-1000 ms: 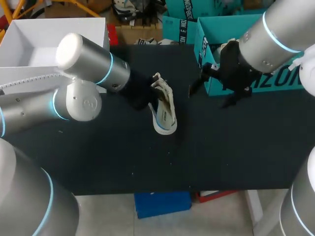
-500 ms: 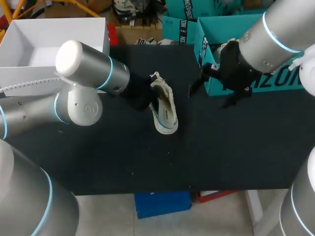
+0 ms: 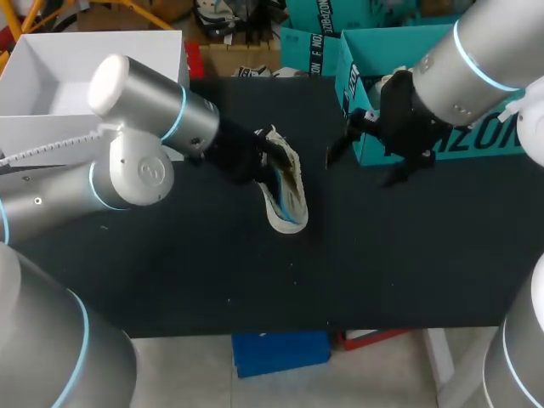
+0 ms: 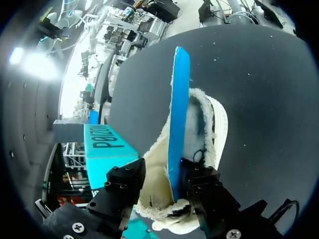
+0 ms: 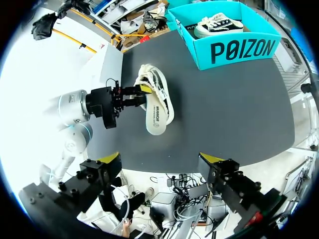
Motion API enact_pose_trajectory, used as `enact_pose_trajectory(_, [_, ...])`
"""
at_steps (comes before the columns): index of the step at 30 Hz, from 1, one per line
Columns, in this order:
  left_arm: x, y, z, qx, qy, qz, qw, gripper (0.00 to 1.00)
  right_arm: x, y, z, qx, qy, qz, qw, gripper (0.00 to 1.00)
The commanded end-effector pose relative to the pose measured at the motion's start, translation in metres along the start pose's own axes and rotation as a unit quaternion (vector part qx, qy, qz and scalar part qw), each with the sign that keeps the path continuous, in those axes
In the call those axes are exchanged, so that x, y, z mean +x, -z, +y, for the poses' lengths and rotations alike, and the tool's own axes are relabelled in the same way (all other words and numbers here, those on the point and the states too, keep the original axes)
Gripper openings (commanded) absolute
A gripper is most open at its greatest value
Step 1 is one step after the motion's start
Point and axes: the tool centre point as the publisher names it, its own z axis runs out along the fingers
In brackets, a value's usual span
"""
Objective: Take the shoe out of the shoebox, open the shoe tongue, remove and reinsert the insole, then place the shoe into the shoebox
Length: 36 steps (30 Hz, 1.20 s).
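With the shoe (image 3: 285, 200) on its sole, your left jaws are part open at the blue insole (image 4: 178, 109); right jaws are hanging open, insole removal seemingly beginning.

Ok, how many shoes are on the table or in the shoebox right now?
2. A cream sneaker is mid-table, under the left hand; a black-and-white sneaker sits in the teal shoebox. More could lie hidden deeper in that box.

The cream fleece-lined shoe (image 3: 285, 191) stands on its sole mid-table, a blue insole (image 4: 178, 124) standing in its opening. The teal shoebox (image 5: 239, 50) sits well apart.
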Motion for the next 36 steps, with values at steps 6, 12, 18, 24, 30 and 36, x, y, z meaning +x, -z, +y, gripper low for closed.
enact_pose_trajectory(6, [0.002,0.007,-0.020,0.033,0.004,0.009,0.999,0.38,0.001,-0.001,0.000,0.000,0.000,-0.001,1.000,1.00])
enact_pose_trajectory(12, [0.007,0.006,-0.028,0.042,0.002,0.030,0.999,0.30,0.001,-0.001,0.000,0.000,0.000,-0.001,1.000,1.00])
enact_pose_trajectory(18, [0.012,0.003,-0.033,0.050,0.000,0.052,0.997,0.12,0.001,-0.001,0.000,0.000,0.000,-0.001,1.000,1.00])
enact_pose_trajectory(24, [0.017,-0.001,-0.035,0.057,0.003,0.064,0.996,0.00,0.001,-0.001,0.000,0.000,0.000,-0.001,1.000,1.00])
enact_pose_trajectory(30, [0.020,-0.002,-0.034,0.052,0.000,0.068,0.996,0.00,0.001,-0.001,0.000,0.000,0.000,-0.001,1.000,1.00])
enact_pose_trajectory(36, [0.021,0.001,-0.029,0.029,-0.009,0.069,0.997,0.00,0.001,-0.001,0.000,0.000,0.000,-0.001,1.000,1.00])
